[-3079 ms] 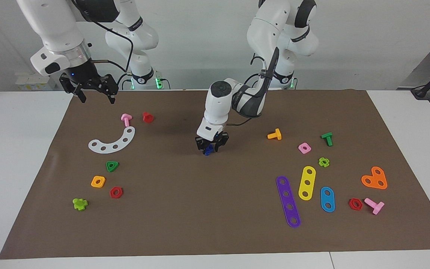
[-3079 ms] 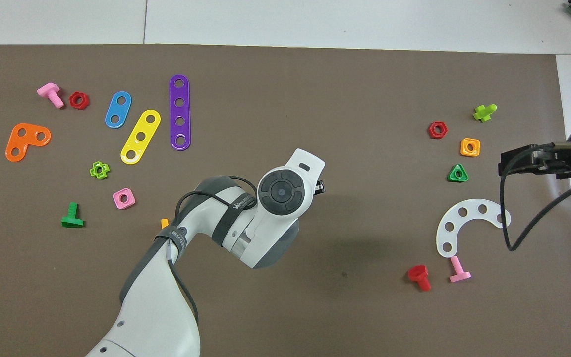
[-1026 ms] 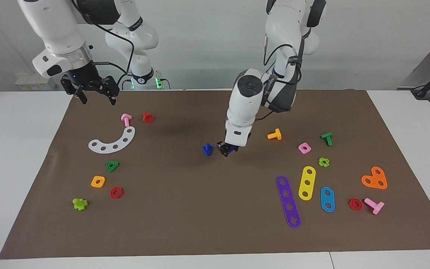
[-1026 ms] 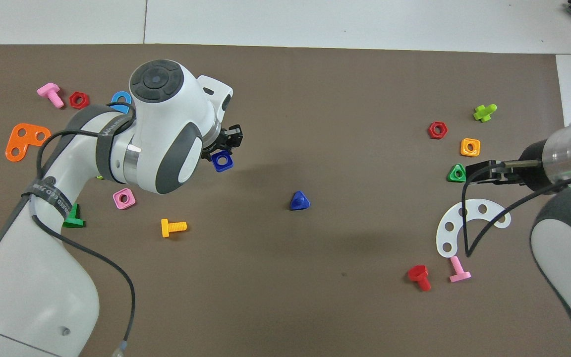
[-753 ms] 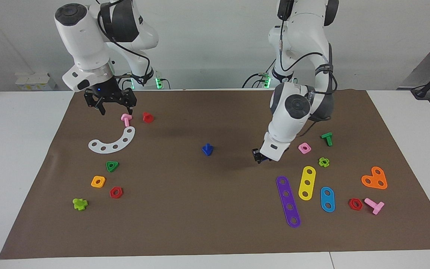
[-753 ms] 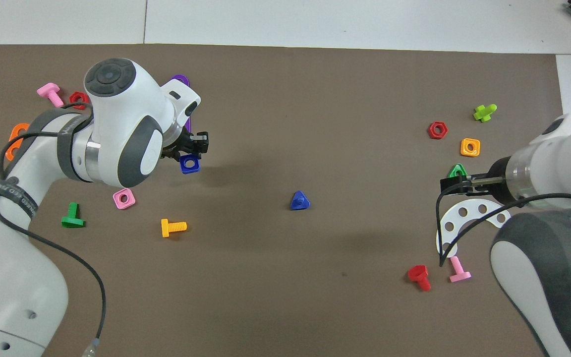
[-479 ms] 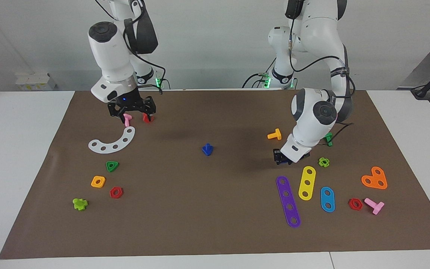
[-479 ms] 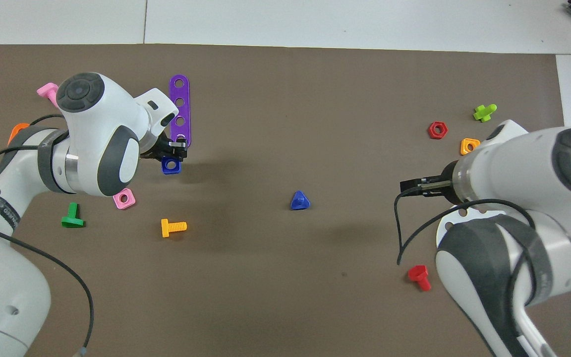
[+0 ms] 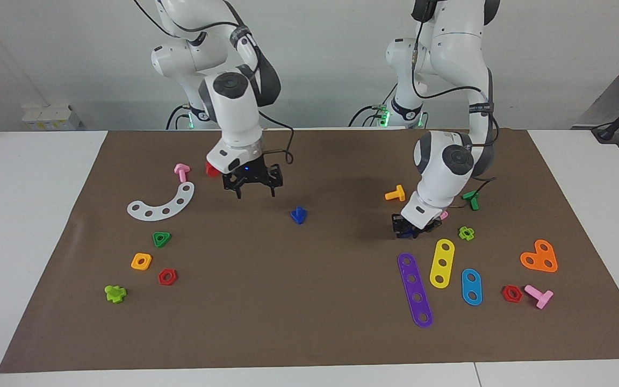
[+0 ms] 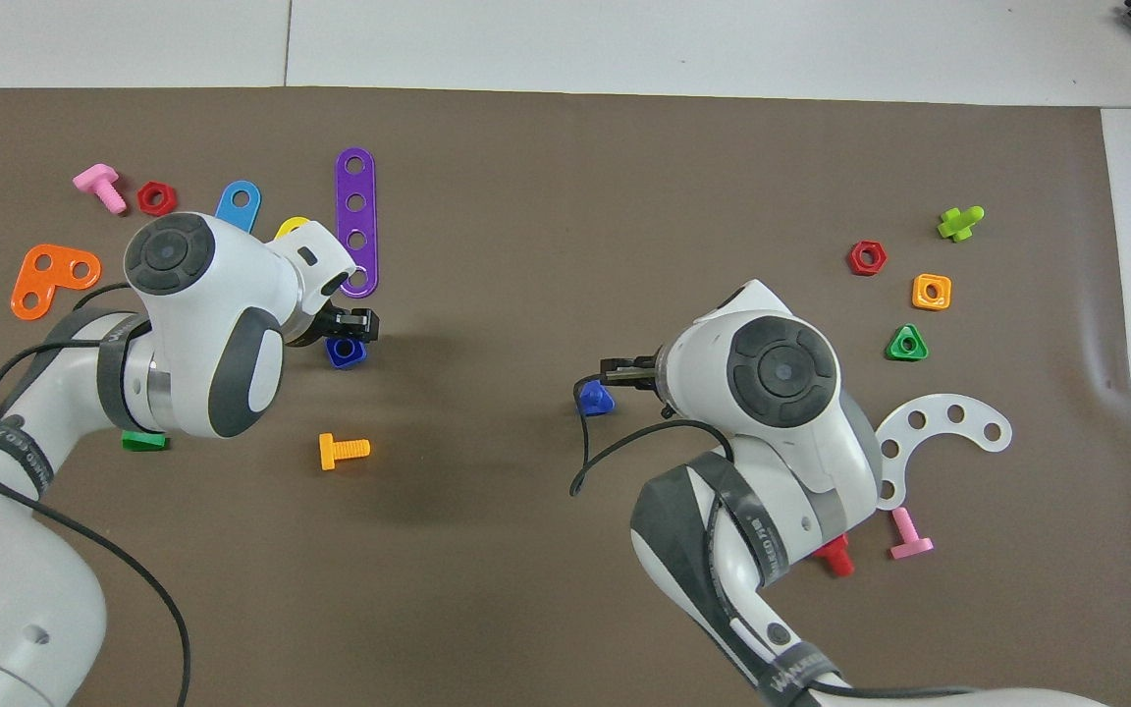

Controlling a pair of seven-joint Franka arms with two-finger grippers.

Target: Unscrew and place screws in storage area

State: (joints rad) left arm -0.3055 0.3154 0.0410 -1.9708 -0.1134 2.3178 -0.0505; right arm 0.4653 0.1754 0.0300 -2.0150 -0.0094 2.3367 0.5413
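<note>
Presently the right end effector [image 9: 256, 193] is spread wide at ten o'clock (facing view) of the small dark-blue triangular-headed plastic bolt [image 9: 299, 215]; the left end effector's opening cannot be told.

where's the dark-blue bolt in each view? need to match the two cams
Facing view: dark-blue bolt stands near the middle of the brown mat, head down and stem up, apart from both claws.
Overhead view: dark-blue bolt is near mid-mat, at the tip of the right claw, which partly covers it from above.
Shared landmark: the white curved strip, toward the right arm's end of the table.
</note>
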